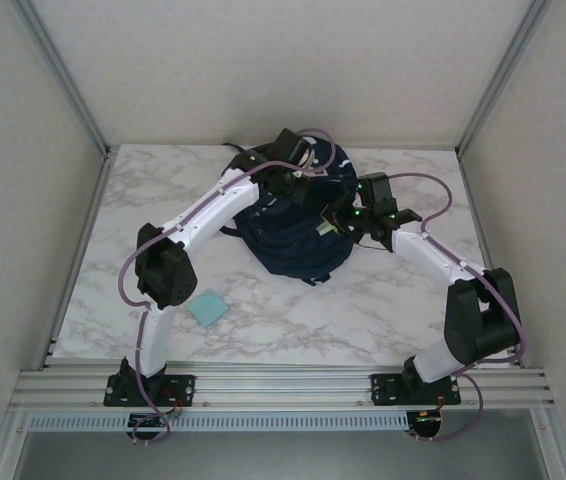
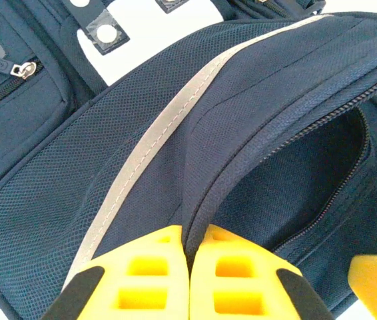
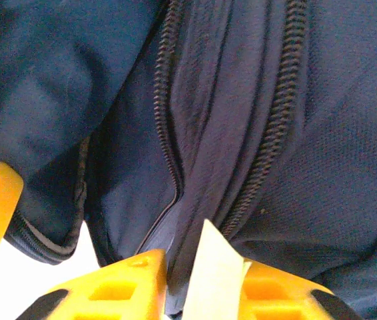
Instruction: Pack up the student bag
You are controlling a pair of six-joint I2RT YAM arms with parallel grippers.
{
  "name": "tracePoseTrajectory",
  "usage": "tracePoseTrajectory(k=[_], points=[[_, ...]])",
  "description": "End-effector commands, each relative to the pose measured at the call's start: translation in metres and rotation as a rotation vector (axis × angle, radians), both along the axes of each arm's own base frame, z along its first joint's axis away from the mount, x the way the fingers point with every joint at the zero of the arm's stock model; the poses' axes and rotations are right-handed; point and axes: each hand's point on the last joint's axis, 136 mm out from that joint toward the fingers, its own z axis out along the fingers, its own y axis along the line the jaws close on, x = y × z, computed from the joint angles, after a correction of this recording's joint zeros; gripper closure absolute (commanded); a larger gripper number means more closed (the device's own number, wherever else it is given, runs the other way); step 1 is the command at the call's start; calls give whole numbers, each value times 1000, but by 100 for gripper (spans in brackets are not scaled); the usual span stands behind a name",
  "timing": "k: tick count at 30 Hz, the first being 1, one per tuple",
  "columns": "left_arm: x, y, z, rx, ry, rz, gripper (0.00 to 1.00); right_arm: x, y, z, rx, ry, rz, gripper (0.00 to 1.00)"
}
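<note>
Left gripper (image 2: 188, 248): closed, pinching the flap edge of the bag (image 2: 142, 140) and propping its zip mouth open.
Right gripper (image 3: 205, 290): at that mouth, with a pale sheet (image 3: 214, 263) between its jaws; clamped or loose, cannot tell.
Bag: mid-worktop (image 1: 393, 300), towards the back. Soft and floppy, likely to sag shut if released; best taken by the flap or zip edge.
Teal pad (image 1: 208, 308): near left, well apart from the bag, not in the way.

Your table (image 1: 363, 320) is white marble-patterned, boxed on three sides by pale, faintly textured walls (image 1: 283, 60). Aluminium posts (image 1: 63, 75) run up the back corners; a ribbed aluminium rail (image 1: 283, 385) lines the near edge. Light is soft, even. The grey strip (image 1: 283, 455) below may be floor.
</note>
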Motion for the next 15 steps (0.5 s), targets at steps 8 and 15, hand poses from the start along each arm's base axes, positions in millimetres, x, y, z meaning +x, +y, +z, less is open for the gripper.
tracePoseTrajectory(k=[8,15], points=[[3,-1,19,-69,-19,23,100,-7,15,17,45,-47,81,79],[4,-2,17,-75,-14,27,100,-27,7,43,27,-75,110,77]])
